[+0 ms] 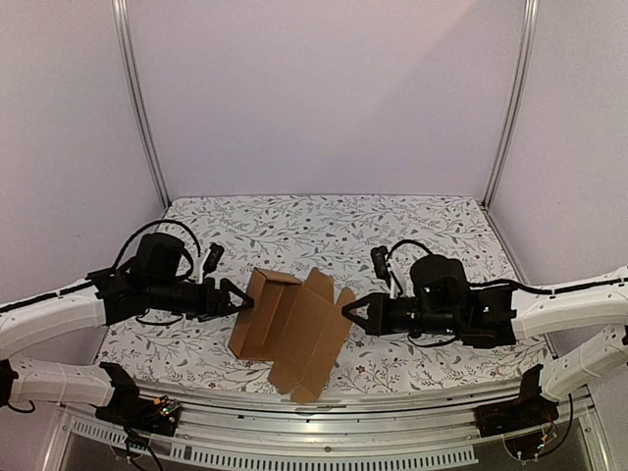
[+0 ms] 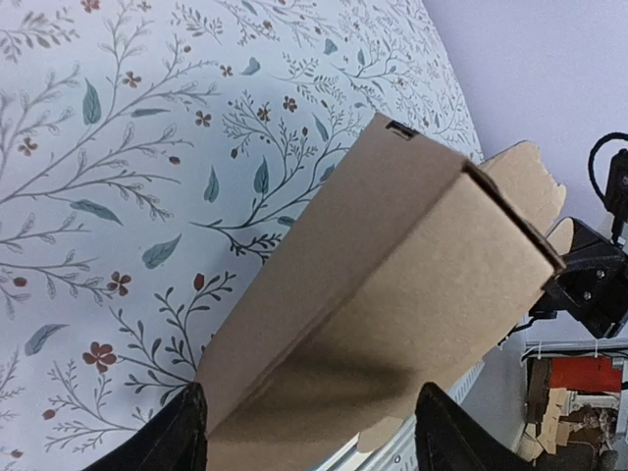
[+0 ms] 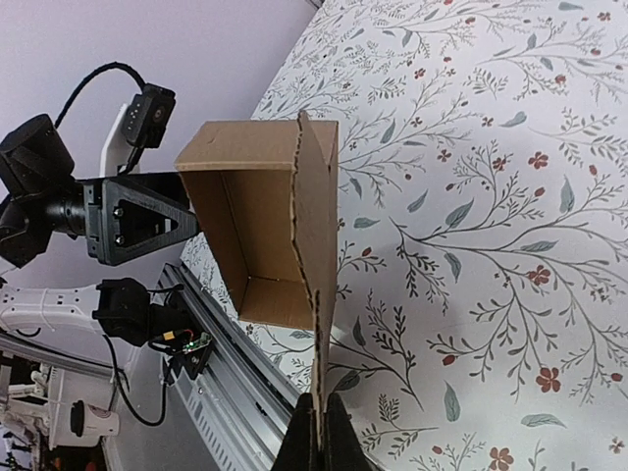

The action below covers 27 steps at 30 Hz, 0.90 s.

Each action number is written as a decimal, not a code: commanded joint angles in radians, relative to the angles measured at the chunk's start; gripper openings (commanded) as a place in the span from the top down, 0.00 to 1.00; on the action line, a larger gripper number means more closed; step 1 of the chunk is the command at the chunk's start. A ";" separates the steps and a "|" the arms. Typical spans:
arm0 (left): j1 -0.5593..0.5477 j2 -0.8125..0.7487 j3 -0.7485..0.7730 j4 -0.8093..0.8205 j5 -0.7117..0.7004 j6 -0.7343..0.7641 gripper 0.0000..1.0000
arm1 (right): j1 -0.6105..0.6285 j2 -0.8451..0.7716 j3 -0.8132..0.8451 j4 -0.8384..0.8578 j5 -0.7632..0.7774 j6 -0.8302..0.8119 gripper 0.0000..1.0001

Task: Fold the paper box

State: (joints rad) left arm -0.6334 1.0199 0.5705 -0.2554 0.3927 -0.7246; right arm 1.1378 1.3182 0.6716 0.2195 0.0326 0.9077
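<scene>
While my right gripper (image 3: pixel 316 427) was clamped tight on a flap edge of the paper box (image 1: pixel 294 329), my left gripper (image 2: pixel 309 446) gaped apart, straddling its other end, box between us near the table's (image 1: pixel 412 231) front edge.

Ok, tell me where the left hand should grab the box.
Probably the box's left long wall, approached from the left: that thin panel stands raised, faces the open left hand, and lies opposite the flap the right hand pinches.
</scene>
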 commanded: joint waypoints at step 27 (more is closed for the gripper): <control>0.007 -0.207 0.218 -0.236 -0.153 0.147 0.19 | 0.076 0.200 1.165 -1.531 0.474 -1.241 1.00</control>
State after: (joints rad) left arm -0.6334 0.8284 0.7624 -0.4522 0.2379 -0.6010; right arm 1.1927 1.4498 1.7298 -1.1328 0.3511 -0.1032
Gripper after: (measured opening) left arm 0.807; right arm 0.009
